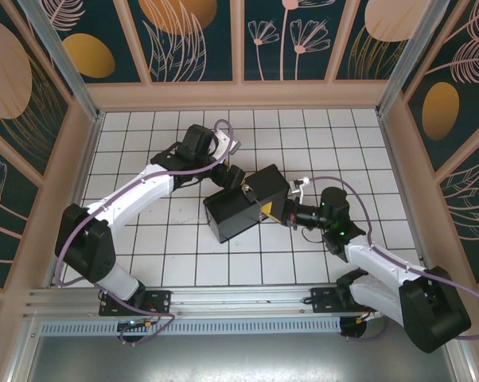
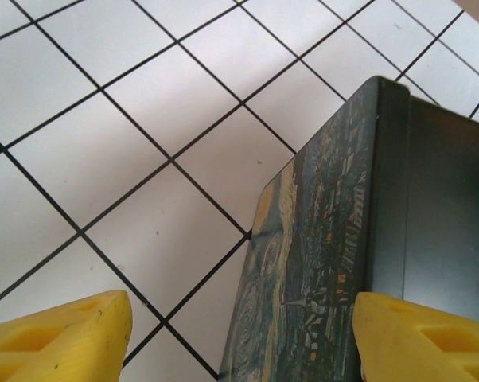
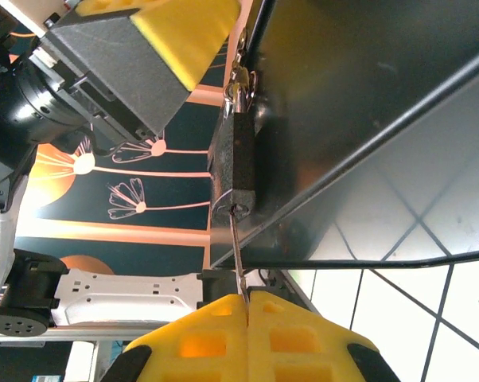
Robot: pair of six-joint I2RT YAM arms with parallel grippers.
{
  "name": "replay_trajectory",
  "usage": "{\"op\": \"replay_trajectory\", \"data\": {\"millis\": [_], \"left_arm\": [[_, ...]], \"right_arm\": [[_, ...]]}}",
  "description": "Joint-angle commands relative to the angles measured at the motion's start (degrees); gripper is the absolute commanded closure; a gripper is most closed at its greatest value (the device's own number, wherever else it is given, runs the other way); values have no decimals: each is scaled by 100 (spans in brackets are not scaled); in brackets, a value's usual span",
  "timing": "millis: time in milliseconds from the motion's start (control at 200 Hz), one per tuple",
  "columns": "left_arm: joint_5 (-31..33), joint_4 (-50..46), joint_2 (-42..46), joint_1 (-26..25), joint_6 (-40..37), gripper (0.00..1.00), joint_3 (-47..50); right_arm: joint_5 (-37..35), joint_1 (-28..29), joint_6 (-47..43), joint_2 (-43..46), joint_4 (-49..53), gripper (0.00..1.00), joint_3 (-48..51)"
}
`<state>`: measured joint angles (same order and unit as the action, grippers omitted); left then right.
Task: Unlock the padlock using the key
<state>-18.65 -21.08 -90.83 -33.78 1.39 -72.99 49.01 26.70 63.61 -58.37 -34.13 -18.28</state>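
R fingers (image 3: 295, 334) shut on thin silvery key (image 3: 236, 255), tip in dark brown padlock (image 3: 233, 163) hanging off black painted-lid box (image 3: 343, 95). L fingers (image 2: 64, 334) wide open, holding nothing: twisting may swing lock, key slips/bends.

Box (image 1: 241, 208) obstructs desk (image 1: 176, 255) centre, left tool (image 2: 241, 318) and right tool (image 3: 246, 296) flanking it; rear tiles free.
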Motion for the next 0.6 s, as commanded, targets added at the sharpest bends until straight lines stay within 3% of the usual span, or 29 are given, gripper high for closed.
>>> {"op": "replay_trajectory", "data": {"millis": [0,320,596], "left_arm": [[-197,280,234,-26,-190,26,92],[-450,390,335,-31,-313,26,215],[-594,342,346,-120,-475,27,312]], "right_arm": [[130,-36,61,-55,-261,100,-252],[144,-86,177,-104,-337,100,-237],[179,-112,622,-337,-1114,100,27]]}}
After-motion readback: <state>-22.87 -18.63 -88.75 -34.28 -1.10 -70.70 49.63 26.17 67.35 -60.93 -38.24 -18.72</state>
